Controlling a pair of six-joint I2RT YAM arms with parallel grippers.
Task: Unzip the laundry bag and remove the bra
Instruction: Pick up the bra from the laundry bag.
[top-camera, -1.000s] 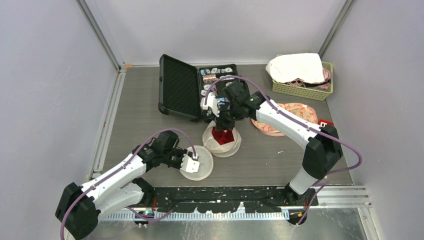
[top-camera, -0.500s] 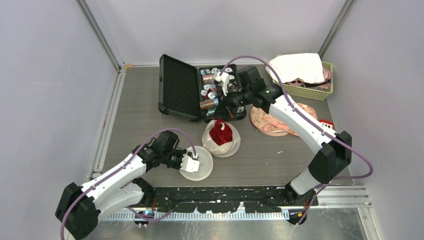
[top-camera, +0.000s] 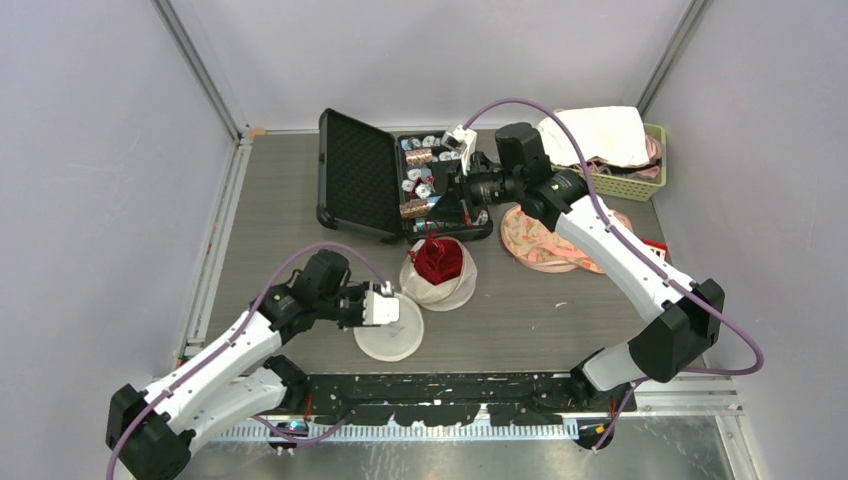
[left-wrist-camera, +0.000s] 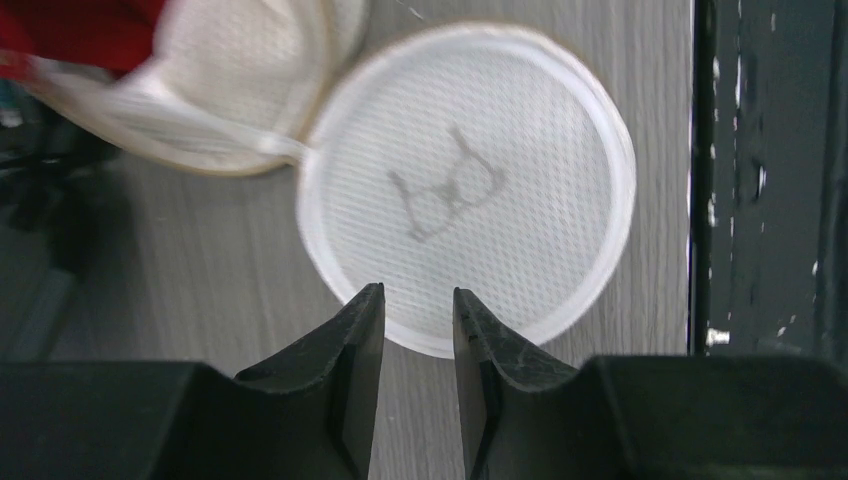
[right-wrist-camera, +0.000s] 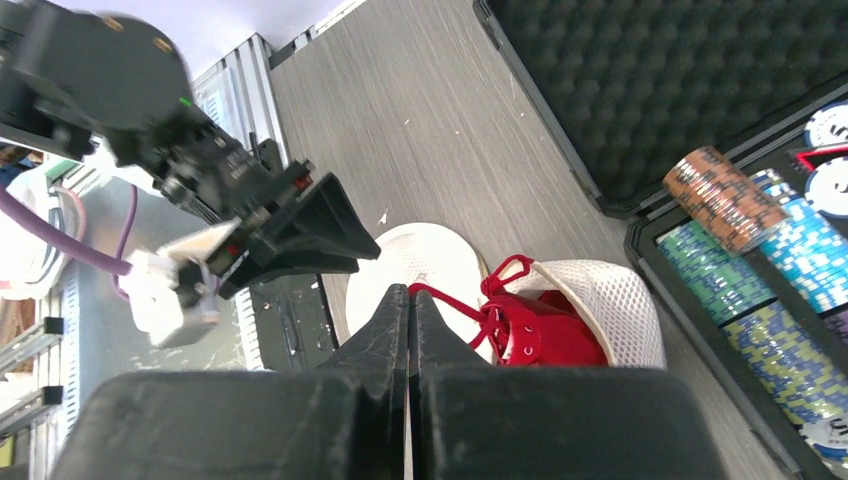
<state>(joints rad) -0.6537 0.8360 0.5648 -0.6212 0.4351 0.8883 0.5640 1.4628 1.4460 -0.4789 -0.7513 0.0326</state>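
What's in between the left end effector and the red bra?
The flat round white mesh half of the laundry bag lies between the left end effector and the red bra. The left wrist view shows it best.

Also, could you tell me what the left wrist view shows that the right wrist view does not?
Only left wrist: a legible bra outline printed on the flat mesh disc. Only right wrist: the open chip case, and the right gripper shut on the strap of the red bra. Both: the disc, the mesh cup holding the bra, and the left gripper.
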